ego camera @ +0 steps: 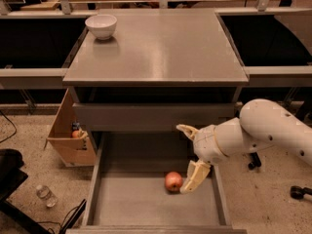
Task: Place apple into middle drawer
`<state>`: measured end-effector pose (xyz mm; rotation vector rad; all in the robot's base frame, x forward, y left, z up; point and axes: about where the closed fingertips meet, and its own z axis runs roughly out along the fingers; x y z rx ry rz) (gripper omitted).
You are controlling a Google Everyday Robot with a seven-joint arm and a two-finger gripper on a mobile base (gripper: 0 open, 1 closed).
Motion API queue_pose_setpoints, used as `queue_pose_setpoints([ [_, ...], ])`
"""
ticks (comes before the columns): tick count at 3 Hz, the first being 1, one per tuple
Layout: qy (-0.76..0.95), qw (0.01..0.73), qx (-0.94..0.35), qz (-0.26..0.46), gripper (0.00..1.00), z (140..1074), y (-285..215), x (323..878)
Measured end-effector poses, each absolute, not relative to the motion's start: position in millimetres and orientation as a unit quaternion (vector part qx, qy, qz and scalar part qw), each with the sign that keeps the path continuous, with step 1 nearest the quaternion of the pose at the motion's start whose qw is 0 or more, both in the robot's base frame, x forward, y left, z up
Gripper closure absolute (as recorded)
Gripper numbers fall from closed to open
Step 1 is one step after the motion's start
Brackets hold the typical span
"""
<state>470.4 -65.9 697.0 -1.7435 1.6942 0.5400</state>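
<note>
so the small round red-orange apple (173,181) is seen lying on the floor of the wide grey pulled-out middle drawer (126,204), right by the tip of the lower finger (195,175), clamped by nothing. The cream two-finger gripper (191,154) is held just above it, fingers spread wide, probably so it can be lifted clear. Nothing's found in the way: the brown cardboard box (68,140) is kept well left of the fingers, the round white bowl (101,26) far behind them
</note>
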Motion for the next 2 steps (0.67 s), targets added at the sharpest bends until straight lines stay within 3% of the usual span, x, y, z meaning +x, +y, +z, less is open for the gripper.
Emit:
queue_pose_setpoints([
  [2,0.622,0.277,-0.714,0.164,0.0,746.9,-53.7,451.9],
])
